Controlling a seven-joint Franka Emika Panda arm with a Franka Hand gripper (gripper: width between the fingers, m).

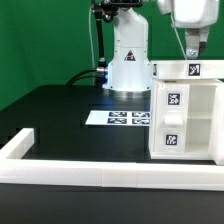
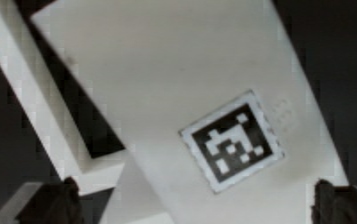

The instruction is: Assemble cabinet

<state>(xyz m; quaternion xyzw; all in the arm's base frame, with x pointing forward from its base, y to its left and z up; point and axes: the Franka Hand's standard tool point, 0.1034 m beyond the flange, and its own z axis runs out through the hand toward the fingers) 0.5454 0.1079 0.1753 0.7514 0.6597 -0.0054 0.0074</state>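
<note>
So the cabinet (image 1: 185, 112) is sitting upright at the exterior view's right, on the black counter (image 1: 50, 110), just behind the long low white rail (image 1: 100, 175) at the near edge, and my guess is the rail acts as a backstop so the box doesn't slide while parts get pressed on. The end effector (image 1: 193, 47) hangs just above its top with the fingers spread wide and nothing pinched between them; the wrist view looks straight down on a white panel (image 2: 175, 100) with both fingertips (image 2: 50, 203) showing either side, so it reads like it's lined up over the top piece. Count-wise: one cabinet body, four tags visible on it from outside, one rail, one marker board (image 1: 118, 118) lying flat behind it near the robot base (image 1: 128, 62).
</note>
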